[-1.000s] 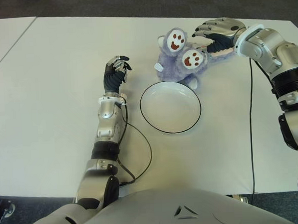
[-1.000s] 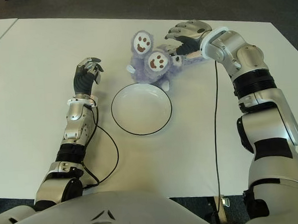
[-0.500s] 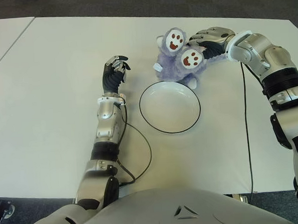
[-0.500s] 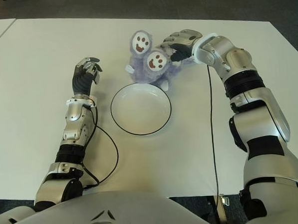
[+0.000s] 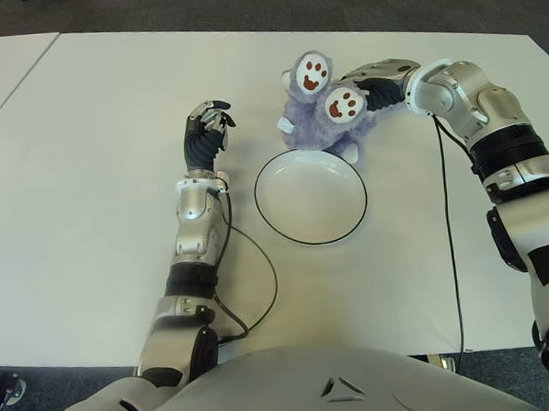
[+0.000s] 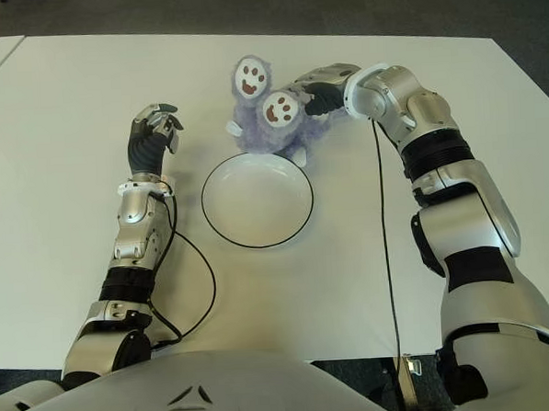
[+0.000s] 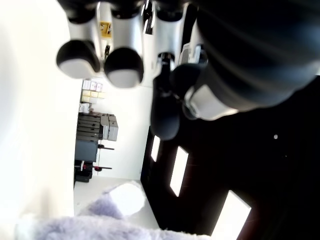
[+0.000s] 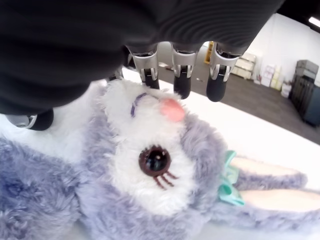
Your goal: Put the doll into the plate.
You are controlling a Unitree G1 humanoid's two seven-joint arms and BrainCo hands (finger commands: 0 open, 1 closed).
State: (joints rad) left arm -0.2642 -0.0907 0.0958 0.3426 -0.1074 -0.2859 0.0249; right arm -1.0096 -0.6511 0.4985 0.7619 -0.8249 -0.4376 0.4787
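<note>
Purple plush doll [image 5: 322, 106] lies on the white worktop [image 5: 89, 178], just beyond the far rim of the empty white plate [image 5: 311, 196], soles of both feet turned up. Right hand [image 5: 371, 79] is at the doll's far right side; in the right wrist view its fingers [image 8: 182, 75] reach over the doll's face, extended and not closed on it. Left hand [image 5: 203, 136] shows left of the plate, fingers curled, holding nothing
</note>
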